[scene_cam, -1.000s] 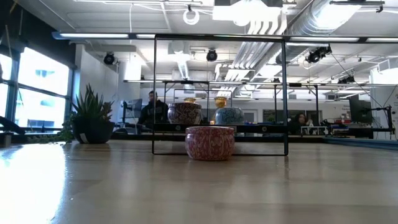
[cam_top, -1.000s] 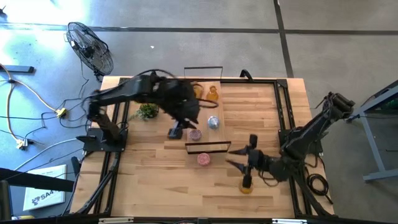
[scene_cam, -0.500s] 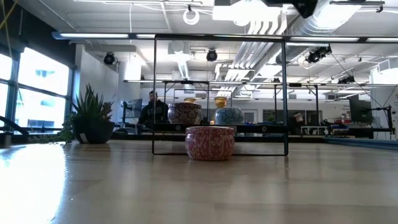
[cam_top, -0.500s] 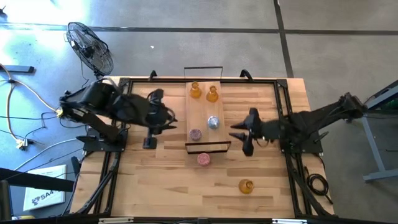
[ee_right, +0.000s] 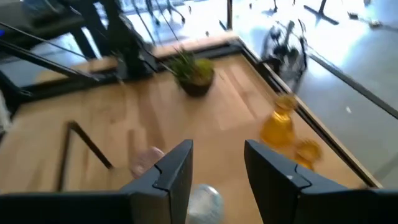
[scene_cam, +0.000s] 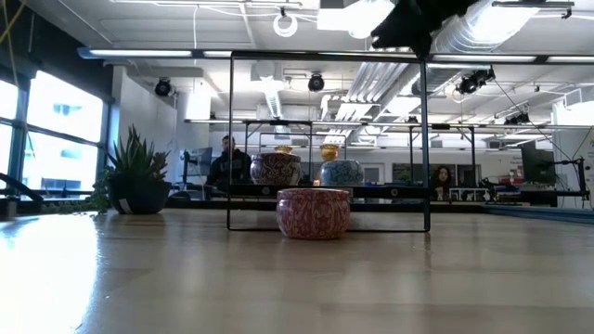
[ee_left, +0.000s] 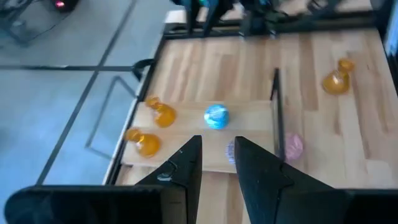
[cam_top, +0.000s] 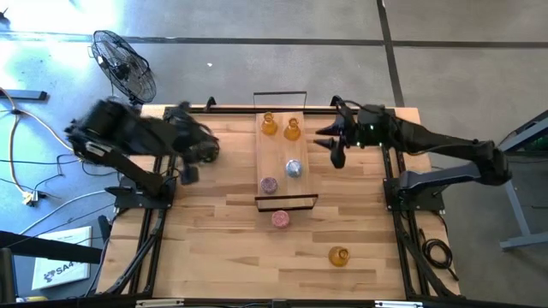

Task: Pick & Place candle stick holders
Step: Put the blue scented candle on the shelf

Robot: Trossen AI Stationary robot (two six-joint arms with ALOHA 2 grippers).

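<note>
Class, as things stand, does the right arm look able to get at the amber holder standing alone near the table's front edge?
Probably yes: the amber holder stands alone on bare table on the right arm's side, though the right gripper is far back, empty.

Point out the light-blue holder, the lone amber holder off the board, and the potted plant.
light-blue holder (cam_top: pixel 294 168), high view, its round top
lone amber holder (cam_top: pixel 339 256), high view, its bulbous body
potted plant (scene_cam: pixel 136 176), low view, its leaves above the pot
</note>
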